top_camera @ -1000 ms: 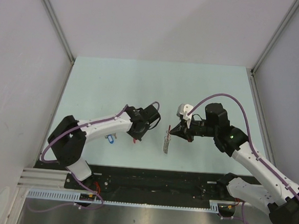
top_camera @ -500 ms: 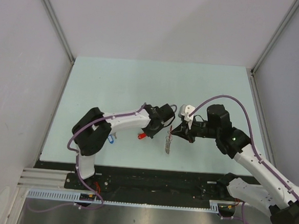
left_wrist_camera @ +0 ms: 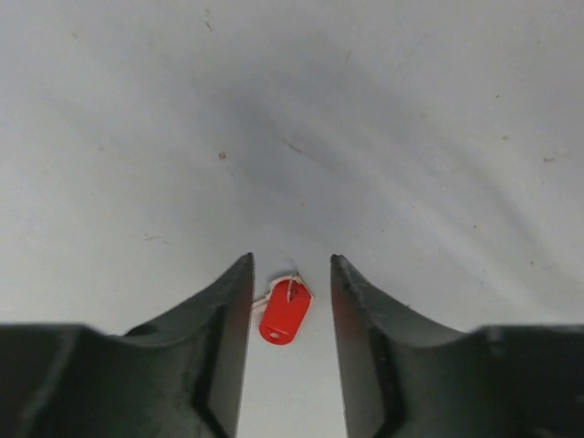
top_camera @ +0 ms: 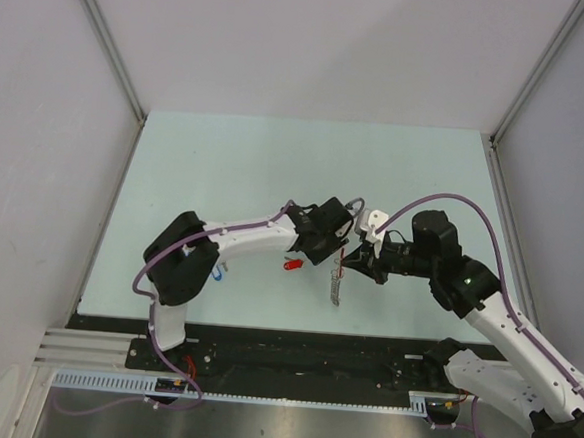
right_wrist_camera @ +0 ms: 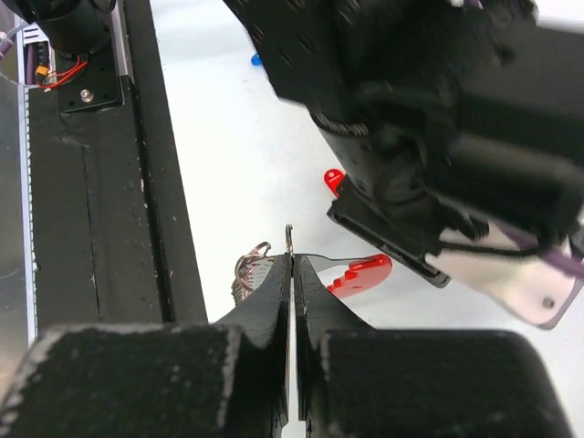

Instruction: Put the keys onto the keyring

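Two arms meet near the middle of the table (top_camera: 226, 164). The right end effector (right_wrist_camera: 292, 260), jaws pressed together, pinches the keyring (top_camera: 337, 284) by its thin edge, grey chain trailing toward 6 o'clock, apparently to steady it for threading. At its 9 o'clock the left end effector (left_wrist_camera: 290, 263) hovers spread and empty above the red key (left_wrist_camera: 285, 315), probably lining up a pick. A blue key (top_camera: 218, 270) lies farther toward 9 o'clock.

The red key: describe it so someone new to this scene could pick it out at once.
Near the middle of the pale table, find the open left hand. The red key lies on the surface beside it: red-headed, unlike the blue key leftward, and loose, unlike the hanging keyring.
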